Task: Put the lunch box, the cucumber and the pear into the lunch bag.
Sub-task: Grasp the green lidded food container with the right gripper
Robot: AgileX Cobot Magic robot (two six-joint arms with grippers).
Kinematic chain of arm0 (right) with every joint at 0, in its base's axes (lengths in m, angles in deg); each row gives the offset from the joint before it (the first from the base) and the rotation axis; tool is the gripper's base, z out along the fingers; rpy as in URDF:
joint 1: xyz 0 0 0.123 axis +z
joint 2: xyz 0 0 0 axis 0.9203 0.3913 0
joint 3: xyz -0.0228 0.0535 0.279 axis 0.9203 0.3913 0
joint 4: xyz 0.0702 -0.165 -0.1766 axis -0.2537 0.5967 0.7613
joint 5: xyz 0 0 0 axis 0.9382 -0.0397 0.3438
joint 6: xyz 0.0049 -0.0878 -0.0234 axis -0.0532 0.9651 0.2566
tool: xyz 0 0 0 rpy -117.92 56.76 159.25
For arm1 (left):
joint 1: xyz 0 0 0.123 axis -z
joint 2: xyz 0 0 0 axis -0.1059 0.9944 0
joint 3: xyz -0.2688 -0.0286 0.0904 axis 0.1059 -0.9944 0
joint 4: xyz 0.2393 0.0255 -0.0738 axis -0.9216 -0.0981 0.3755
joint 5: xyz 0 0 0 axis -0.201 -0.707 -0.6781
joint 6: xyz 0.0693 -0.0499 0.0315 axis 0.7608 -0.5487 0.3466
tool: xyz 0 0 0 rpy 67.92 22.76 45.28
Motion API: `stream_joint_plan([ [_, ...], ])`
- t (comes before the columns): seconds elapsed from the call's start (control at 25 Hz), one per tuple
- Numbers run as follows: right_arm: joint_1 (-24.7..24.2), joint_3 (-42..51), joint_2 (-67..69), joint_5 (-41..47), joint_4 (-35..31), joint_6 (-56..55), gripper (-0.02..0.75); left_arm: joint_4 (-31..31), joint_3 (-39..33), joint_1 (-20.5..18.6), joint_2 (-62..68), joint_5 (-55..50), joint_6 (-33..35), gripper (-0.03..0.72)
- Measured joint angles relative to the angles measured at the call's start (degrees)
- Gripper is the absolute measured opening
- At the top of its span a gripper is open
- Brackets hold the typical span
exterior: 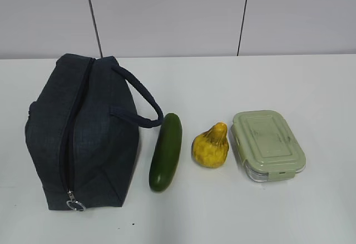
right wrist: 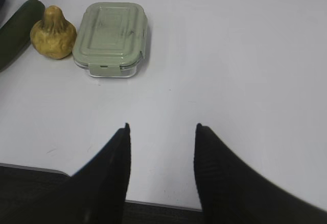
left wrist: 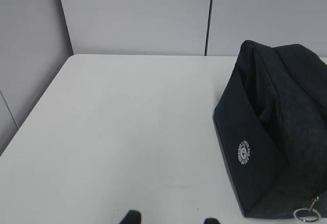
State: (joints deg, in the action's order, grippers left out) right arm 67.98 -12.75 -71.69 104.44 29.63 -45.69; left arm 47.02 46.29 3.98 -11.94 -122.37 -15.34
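- Bag (exterior: 83,133) nearest, at the bench's (exterior: 311,88) left, zipped, ring pull (exterior: 75,205) in front.
- Cucumber (exterior: 166,152), pear (exterior: 211,145), box (exterior: 267,144) in a row to its right, apart.
- Left fingers (left wrist: 132,217) barely visible, spread, empty.
- Right fingers (right wrist: 115,157) spread above the bench, empty.

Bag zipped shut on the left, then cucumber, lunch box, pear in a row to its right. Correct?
Order is wrong. In the exterior view, right of the zipped bag come the cucumber, then the pear, then the lunch box at the far right. The pear sits in the middle, not the lunch box.
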Motion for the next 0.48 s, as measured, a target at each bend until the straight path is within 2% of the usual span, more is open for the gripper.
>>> stream_joint_plan([
  [0.48, 0.0, 0.0, 0.0, -0.1, 0.0, -0.3, 0.333, 0.0, 0.0, 0.0, 0.0, 0.0, 0.0, 0.238],
])
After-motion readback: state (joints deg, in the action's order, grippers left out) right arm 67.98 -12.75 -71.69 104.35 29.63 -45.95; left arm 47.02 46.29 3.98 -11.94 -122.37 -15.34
